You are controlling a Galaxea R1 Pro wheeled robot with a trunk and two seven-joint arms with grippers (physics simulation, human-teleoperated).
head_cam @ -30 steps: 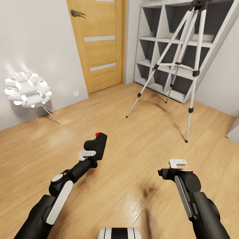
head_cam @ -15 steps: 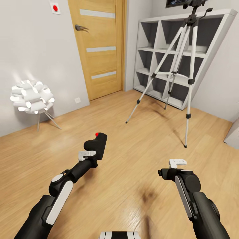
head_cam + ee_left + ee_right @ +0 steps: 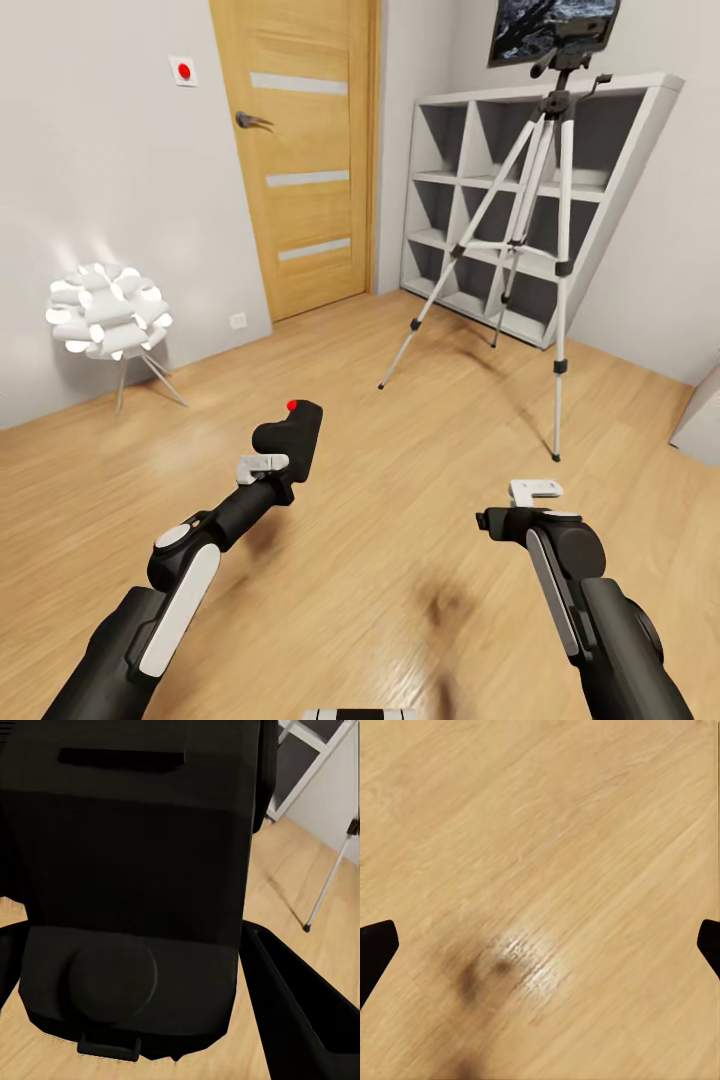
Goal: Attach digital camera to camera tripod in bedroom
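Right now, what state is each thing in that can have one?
Left hand: shut on the camera, held above the floor.
Right hand: open, empty.
Tripod: standing, legs spread, no camera mounted.
Door: closed.
Lamp: lit.

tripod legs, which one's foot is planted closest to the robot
The right-hand leg of the camera tripod: its foot lands furthest forward on the wood floor, while the other two feet stand nearer the grey cube shelf.
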